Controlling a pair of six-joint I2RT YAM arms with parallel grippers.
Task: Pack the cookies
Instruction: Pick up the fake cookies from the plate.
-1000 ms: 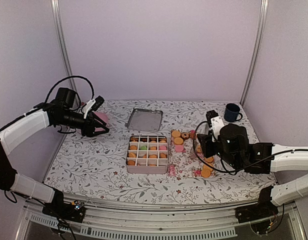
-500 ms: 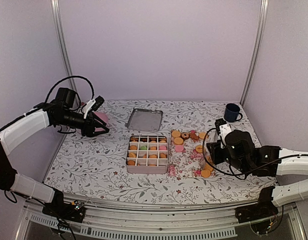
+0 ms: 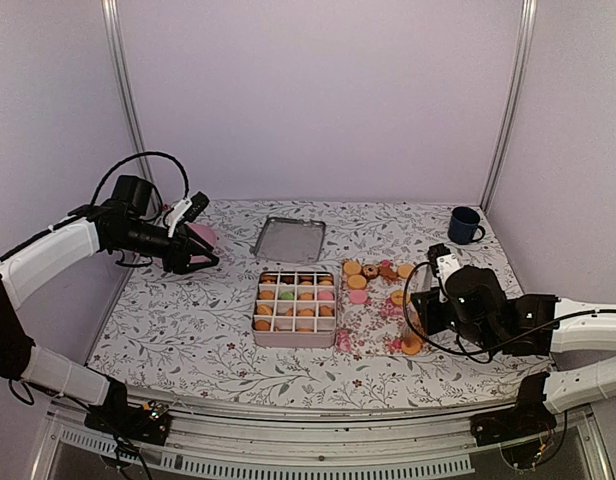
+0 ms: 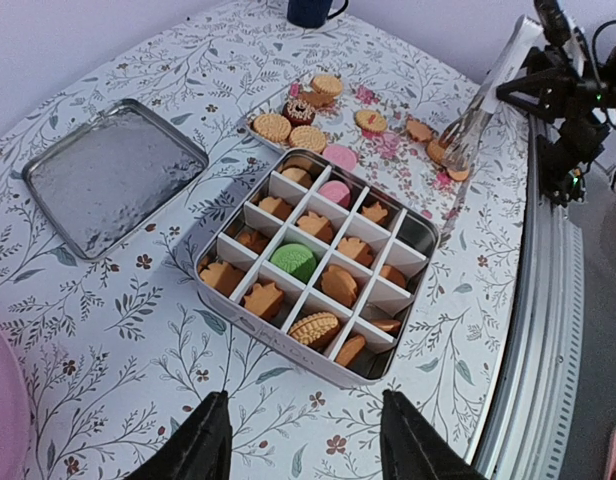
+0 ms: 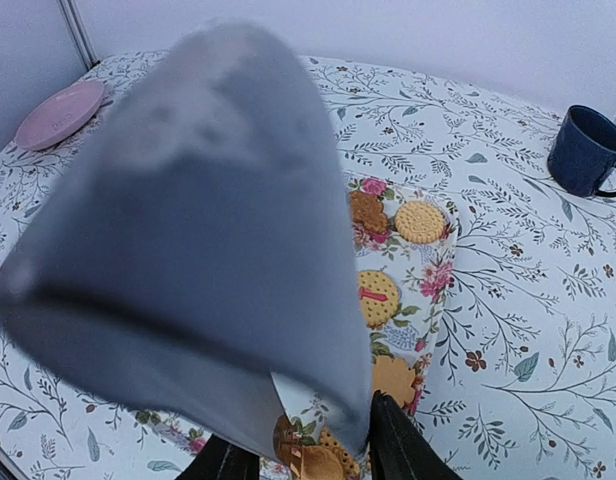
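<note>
**Step in hand:** pick-up of one loose cookie.

- The right claw is closed on grey metal tongs. Their blurred body fills most of the right wrist view.
- The tongs' tip is down at the near end of the rose-patterned tray, at or just above an orange cookie. I cannot tell whether that cookie is pinched yet.

**Cookies, two lots:**

- The loose cookies lie spread on the tray, just right of the tin.
- The others sit in the divided tin, about one to a compartment. Most are orange, with one green cookie near the middle.
- The compartment at the corner toward the right arm looks dark and empty, so packing seems well along but not done.

**Left arm and other things:**

- The left claw stands wide with nothing between its fingers. It hovers over the table, well left of the tin and near the pink plate. It looks idle.
- The lid lies flat behind the tin.

**Next move, as I judge it:**

- Squeeze the tongs on a single cookie and lift it straight up, so the neighbours are not dragged.
- Carry it left over the tin wall and let go above a free cell. The cells are snug, so the drop needs to be square and low.
- The lid goes on last.
</note>
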